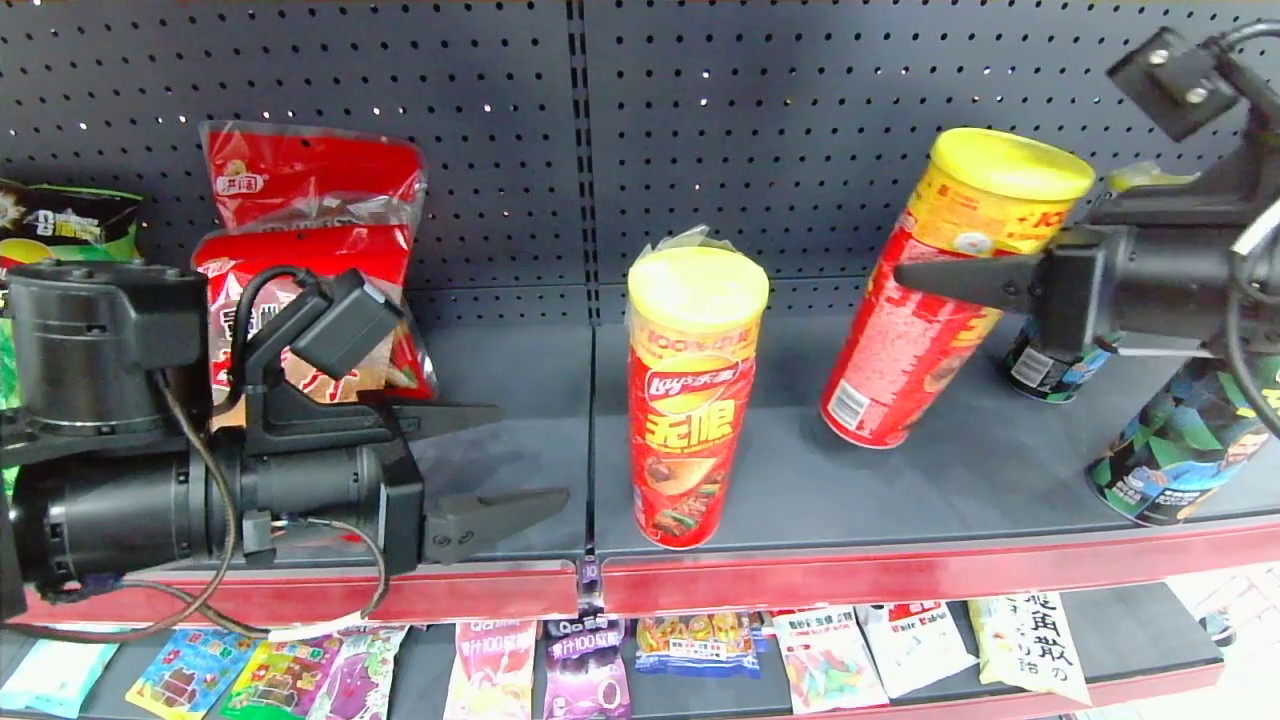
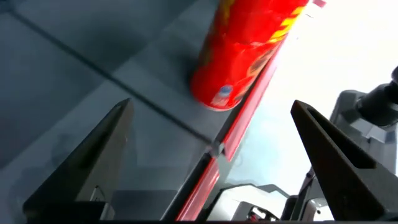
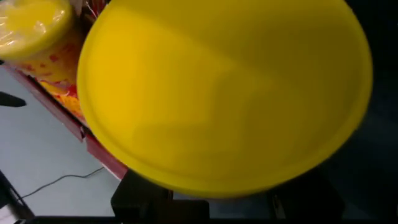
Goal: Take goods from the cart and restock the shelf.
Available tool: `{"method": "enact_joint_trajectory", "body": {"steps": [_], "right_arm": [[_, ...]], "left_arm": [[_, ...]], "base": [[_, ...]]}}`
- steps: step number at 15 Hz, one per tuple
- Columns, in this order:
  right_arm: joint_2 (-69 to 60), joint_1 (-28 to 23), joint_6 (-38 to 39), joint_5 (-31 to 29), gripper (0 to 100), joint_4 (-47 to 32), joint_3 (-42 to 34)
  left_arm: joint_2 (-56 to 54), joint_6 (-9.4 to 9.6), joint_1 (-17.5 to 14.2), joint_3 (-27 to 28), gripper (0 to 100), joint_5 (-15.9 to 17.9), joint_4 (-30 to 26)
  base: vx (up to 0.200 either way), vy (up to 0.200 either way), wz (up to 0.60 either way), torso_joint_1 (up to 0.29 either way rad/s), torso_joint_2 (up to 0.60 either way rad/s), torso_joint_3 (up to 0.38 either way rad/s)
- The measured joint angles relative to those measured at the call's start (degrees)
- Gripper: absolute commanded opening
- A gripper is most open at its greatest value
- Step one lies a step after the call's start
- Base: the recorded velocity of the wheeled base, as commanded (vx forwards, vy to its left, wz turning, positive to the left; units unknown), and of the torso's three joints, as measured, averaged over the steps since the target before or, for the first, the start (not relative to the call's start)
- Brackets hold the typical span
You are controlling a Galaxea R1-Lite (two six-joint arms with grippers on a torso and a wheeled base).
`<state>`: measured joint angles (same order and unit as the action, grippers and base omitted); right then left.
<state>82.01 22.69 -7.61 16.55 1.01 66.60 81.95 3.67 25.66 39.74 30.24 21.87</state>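
Observation:
A red chips can with a yellow lid (image 1: 690, 400) stands upright near the front middle of the dark shelf (image 1: 980, 470). A second, taller red can (image 1: 920, 290) is tilted, its lid leaning right and its base low over the shelf; whether it touches is unclear. My right gripper (image 1: 940, 275) comes in from the right and is shut on its upper part. In the right wrist view its yellow lid (image 3: 224, 93) is close up, with the upright can (image 3: 34, 28) off to the side. My left gripper (image 1: 500, 460) is open with nothing in it, left of the upright can (image 2: 242, 56).
Red snack bags (image 1: 310, 230) lean on the pegboard at back left, with a green bag (image 1: 60, 230) at the far left. Dark patterned cans (image 1: 1180, 440) stand at the right end. The shelf has a red front lip (image 1: 800, 580); below it lie several small packets (image 1: 830, 660).

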Motion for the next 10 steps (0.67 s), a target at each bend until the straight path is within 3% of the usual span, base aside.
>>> {"method": "enact_joint_trajectory", "body": {"steps": [4, 10], "right_arm": [[9.8, 3.0, -0.6, 0.0, 0, 0.0, 9.9], [20.4, 7.3, -0.7, 0.1, 0, -0.1, 19.8]], "left_arm": [[-1.8, 0.43, -2.6, -1.4, 100, 0.2, 0.0], [-4.4, 0.10, -3.2, -3.6, 100, 0.0, -0.2]], "base": [[0.000, 0.000, 0.00, 0.000, 0.00, 0.000], [0.000, 0.000, 0.00, 0.000, 0.00, 0.000]]}}
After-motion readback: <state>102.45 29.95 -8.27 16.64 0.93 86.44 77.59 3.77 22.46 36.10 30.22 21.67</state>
